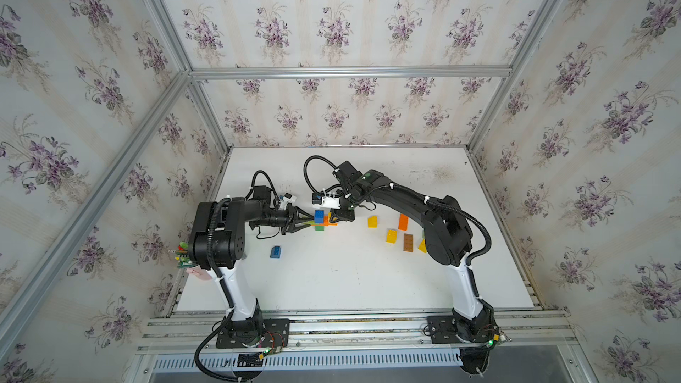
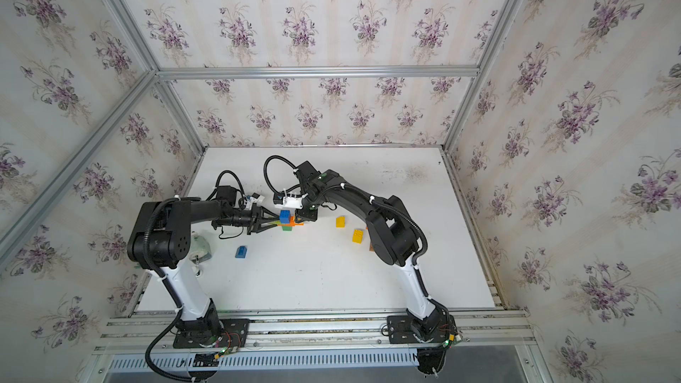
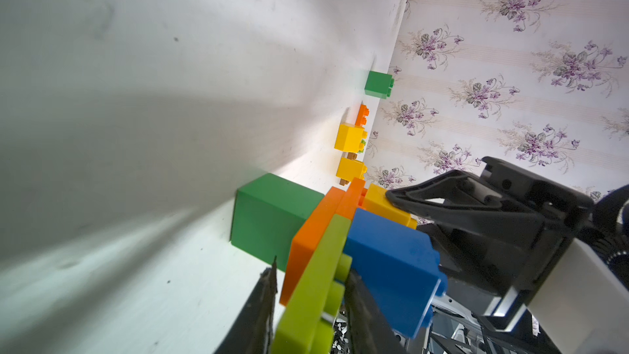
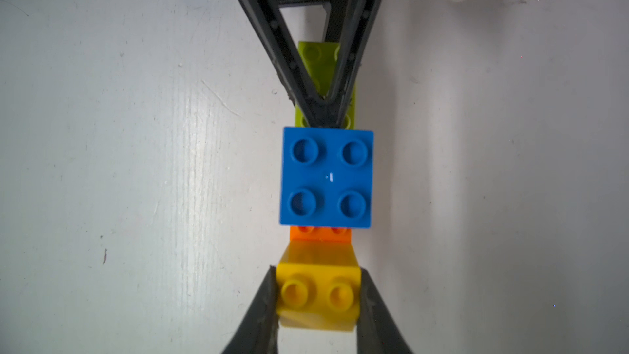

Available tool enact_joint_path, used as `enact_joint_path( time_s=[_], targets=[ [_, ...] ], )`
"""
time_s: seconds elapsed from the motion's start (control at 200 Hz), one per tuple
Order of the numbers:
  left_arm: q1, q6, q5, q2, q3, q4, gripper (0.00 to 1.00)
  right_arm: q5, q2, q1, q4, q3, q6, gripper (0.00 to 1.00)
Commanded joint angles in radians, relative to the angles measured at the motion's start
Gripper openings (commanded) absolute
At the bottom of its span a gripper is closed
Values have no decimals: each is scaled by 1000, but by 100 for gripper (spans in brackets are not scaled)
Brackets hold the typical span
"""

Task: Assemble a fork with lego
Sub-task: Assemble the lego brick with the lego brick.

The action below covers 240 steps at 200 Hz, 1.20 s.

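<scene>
A small lego assembly stands mid-table in both top views: a blue square brick (image 1: 319, 216) (image 2: 284, 216) on an orange plate (image 1: 325, 220), with a green brick (image 1: 319, 228) beneath. My left gripper (image 3: 313, 272) comes in from the left, shut on a lime-green plate (image 3: 316, 287) that runs under the blue brick (image 3: 391, 267). From the other side my right gripper (image 4: 318, 287) is shut on a yellow brick (image 4: 318, 292) that sits at the orange plate's (image 4: 320, 234) far end. The green brick (image 3: 269, 219) rests on the table.
Loose lego lies right of the assembly: three yellow bricks (image 1: 372, 221) (image 1: 391, 236), an orange one (image 1: 403, 222) and a brown one (image 1: 408, 242), close under the right arm. A blue brick (image 1: 275, 252) lies front left. Coloured pens (image 1: 182, 254) stand at the table's left edge.
</scene>
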Motion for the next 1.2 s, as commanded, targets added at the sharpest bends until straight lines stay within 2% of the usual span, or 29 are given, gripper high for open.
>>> enact_joint_path(
  time_s=[0.0, 0.245, 0.545, 0.774, 1.194],
  targets=[
    [1, -2, -138, 7, -14, -32, 34, 41, 24, -12, -46, -28, 29, 19],
    [1, -3, -145, 17, -15, -36, 34, 1, -36, -16, 63, -113, 38, 19],
    [1, -3, -146, 2, -15, -42, 39, 41, -8, -11, -20, -7, 30, 23],
    [0, -8, -145, -10, -18, -44, 41, 49, -8, -3, -26, -7, 33, 25],
    [-1, -21, -133, -75, -1, -48, 51, 27, -30, 8, 0, -9, 33, 42]
  ],
)
